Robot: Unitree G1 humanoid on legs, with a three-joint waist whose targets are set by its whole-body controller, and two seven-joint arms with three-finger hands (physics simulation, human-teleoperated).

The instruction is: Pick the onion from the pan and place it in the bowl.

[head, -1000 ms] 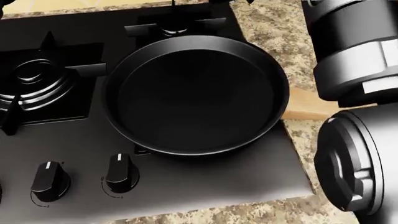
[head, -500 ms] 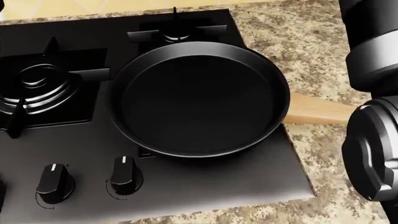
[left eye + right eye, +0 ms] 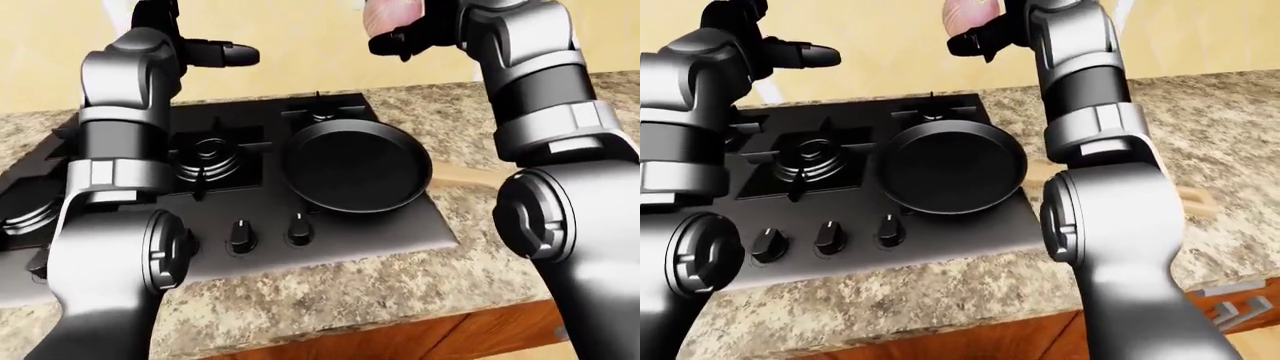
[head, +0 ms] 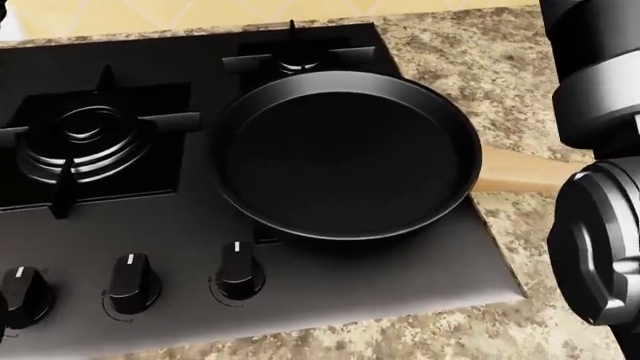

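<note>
My left hand (image 3: 215,54) hangs high over the stove's left burner (image 3: 208,150), fingers stretched out, holding nothing; the frying pan (image 4: 345,154) sits bare on the cooktop, wooden handle (image 4: 525,174) poking right; up top my right hand (image 3: 410,37) pinches the pinkish onion (image 3: 388,15), lifted clear; so the pick looks done; the bowl isn't in view, placing remains.

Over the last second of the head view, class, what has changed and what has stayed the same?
The whole picture slid to the right, so the camera moved, not the things: a third knob now shows at the lower left. The pan sits empty on the stove as before. The right hand holds the onion up high.
</note>
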